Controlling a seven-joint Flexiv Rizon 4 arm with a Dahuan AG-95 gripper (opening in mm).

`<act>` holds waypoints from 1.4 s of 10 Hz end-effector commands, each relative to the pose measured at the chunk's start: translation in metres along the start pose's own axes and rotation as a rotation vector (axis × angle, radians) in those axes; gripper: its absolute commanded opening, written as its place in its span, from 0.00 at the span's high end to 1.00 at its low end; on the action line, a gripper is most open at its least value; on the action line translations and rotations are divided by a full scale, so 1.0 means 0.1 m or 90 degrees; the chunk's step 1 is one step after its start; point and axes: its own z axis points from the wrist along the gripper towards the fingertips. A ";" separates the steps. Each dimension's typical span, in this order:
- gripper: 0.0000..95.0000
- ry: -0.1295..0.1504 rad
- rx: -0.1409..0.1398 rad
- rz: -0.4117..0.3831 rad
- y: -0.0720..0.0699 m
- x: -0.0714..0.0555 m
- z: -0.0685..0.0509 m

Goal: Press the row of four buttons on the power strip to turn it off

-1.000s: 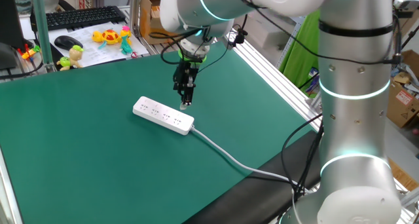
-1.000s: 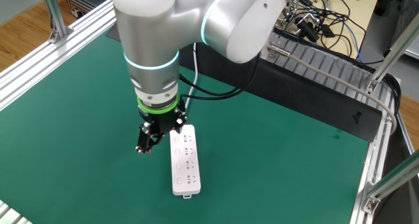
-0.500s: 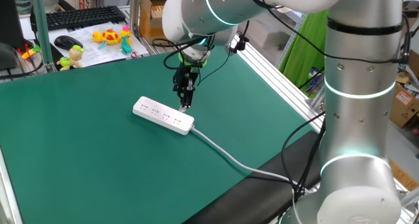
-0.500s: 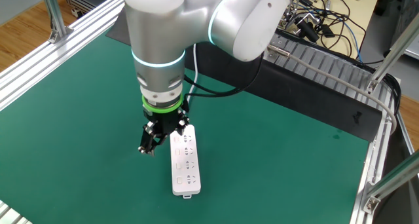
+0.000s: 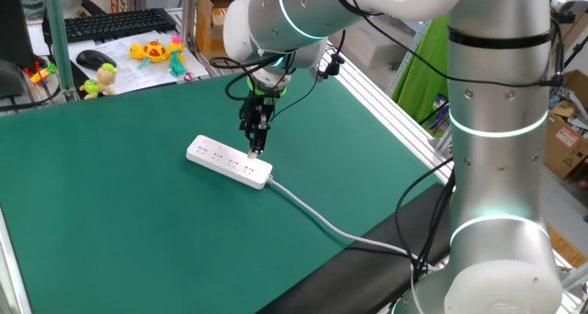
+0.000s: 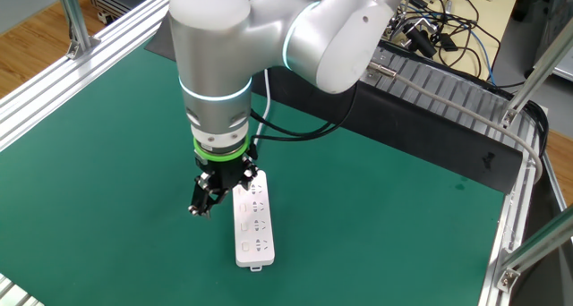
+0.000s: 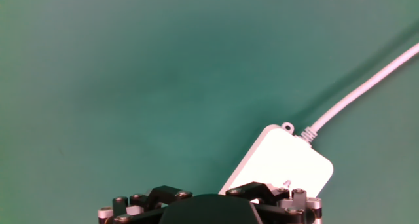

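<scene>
The power strip lies flat on the green worktop, roughly in the middle of it, its long white body running diagonally in one fixed view and almost straight toward the camera in the other. The row of four buttons is barely visible along its top beside the socket groups. A thick white cable leaves the strip's right end and trails toward the near right edge of the worktop; the hand view shows that rounded end and the cable joining it. The tool hangs pointing down over the cable end of the strip, its fingers spread wide with nothing between them, one dark fingertip standing off the strip's side above the mat. Beyond the far left edge sit a black keyboard, a mouse and small toys.
</scene>
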 end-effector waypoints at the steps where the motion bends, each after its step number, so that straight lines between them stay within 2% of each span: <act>1: 0.00 0.002 0.000 -0.001 0.00 0.00 0.02; 5: 0.00 0.002 -0.001 0.005 0.03 0.01 0.12; 7: 0.00 0.002 -0.001 0.001 0.04 -0.03 0.17; 10: 0.00 0.005 -0.002 -0.005 0.06 -0.10 0.20; 12: 0.00 0.015 0.002 -0.004 0.06 -0.11 0.19; 14: 0.00 0.017 0.002 0.000 0.05 -0.11 0.19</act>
